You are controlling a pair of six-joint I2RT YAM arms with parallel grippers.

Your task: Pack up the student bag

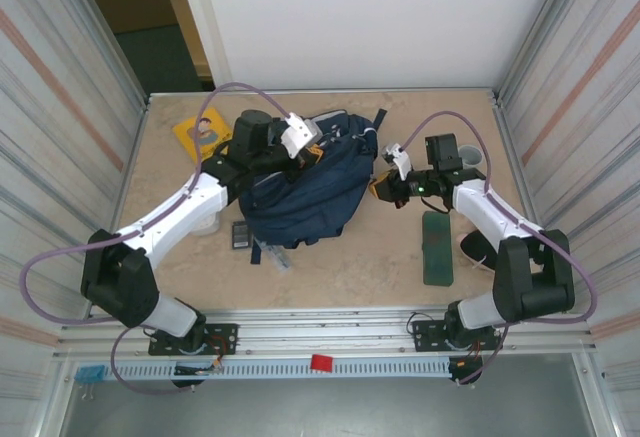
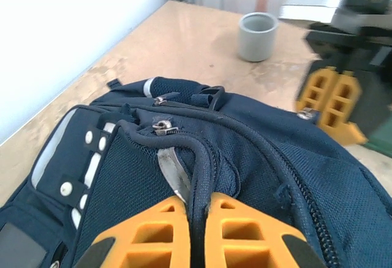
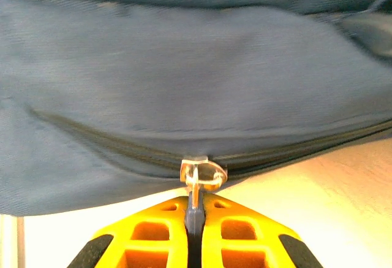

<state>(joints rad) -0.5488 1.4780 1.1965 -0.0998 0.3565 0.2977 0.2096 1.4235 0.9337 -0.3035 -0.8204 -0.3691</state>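
Observation:
The navy student bag [image 1: 305, 187] lies in the middle of the table, its white-striped front panel [image 2: 92, 157] facing up. My left gripper [image 1: 298, 141] sits over the bag's upper middle, and in the left wrist view the left gripper [image 2: 197, 202] is shut on a piped fold of the bag [image 2: 208, 157] beside a zipper slider [image 2: 162, 125]. My right gripper [image 1: 385, 185] is at the bag's right side. In the right wrist view the right gripper [image 3: 195, 202] is shut on the dark zipper pull hanging from a metal slider [image 3: 201, 173] on a long closed zipper [image 3: 110, 139].
A flat dark green pencil case [image 1: 437, 247] lies to the right of the bag, with a dark object [image 1: 478, 249] beside it. A grey cup [image 2: 257, 35] stands at the back right. A yellow item [image 1: 200, 132] lies at the back left, and a small dark device [image 1: 241, 234] sits near the bag's front left.

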